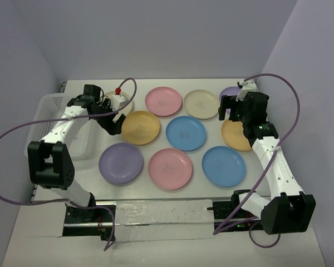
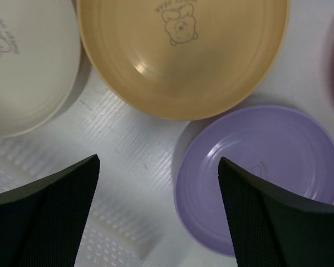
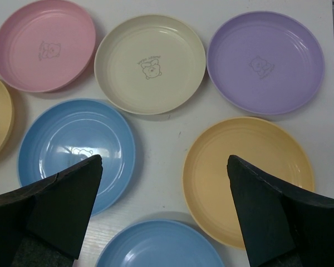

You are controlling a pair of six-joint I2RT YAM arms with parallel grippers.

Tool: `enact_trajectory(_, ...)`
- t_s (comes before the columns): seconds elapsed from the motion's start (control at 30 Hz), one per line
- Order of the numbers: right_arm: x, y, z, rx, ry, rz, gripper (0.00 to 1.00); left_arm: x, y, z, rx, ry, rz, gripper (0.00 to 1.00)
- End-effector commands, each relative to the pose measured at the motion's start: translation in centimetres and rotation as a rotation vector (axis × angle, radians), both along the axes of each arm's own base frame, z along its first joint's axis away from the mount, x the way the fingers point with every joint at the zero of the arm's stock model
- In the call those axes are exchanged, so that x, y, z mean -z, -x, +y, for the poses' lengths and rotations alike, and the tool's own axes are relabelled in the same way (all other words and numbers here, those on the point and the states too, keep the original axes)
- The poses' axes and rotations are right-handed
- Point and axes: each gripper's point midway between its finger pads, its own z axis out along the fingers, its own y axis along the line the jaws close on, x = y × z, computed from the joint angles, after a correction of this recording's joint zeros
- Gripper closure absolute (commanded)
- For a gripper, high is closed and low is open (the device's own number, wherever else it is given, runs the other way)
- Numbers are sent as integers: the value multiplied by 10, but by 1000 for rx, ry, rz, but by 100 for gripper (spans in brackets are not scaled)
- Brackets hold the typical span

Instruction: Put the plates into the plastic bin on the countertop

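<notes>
The plates (image 1: 185, 133), at least 10 in view, lay spread over the middle and right of the countertop (image 1: 178, 84). None could be seen in the plastic bin (image 1: 49, 104) at its left edge.

They looked like light, stiff plastic with a smooth, probably slippery face, unlikely to break. The raised rim seemed the only place to take hold, 1 finger inside and 1 under the outer edge. Every plate lay flat, hollow side up. Being round, they had no long axis. The bin's long side appeared to run from the near edge toward the far edge.

The left gripper (image 2: 158, 161) hung spread wide and empty over bare countertop, between a yellow-orange plate (image 2: 183, 55) and a purple plate (image 2: 261, 167). The right gripper (image 3: 164, 158) was likewise spread and empty. It hung near the right edge, above the gap between a blue plate (image 3: 72, 144) and a second yellow-orange plate (image 3: 245, 167).
</notes>
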Motion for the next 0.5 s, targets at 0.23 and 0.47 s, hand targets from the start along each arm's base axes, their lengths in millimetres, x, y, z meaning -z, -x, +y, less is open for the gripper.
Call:
enact_trajectory(0.23,-18,-8,6,-36,3,-27,0,42,20,2,182,-55,136,16)
enact_trajectory(0.47,-16,-11,6,-35,2,-19,0,70,33,5,234,-66,199,22)
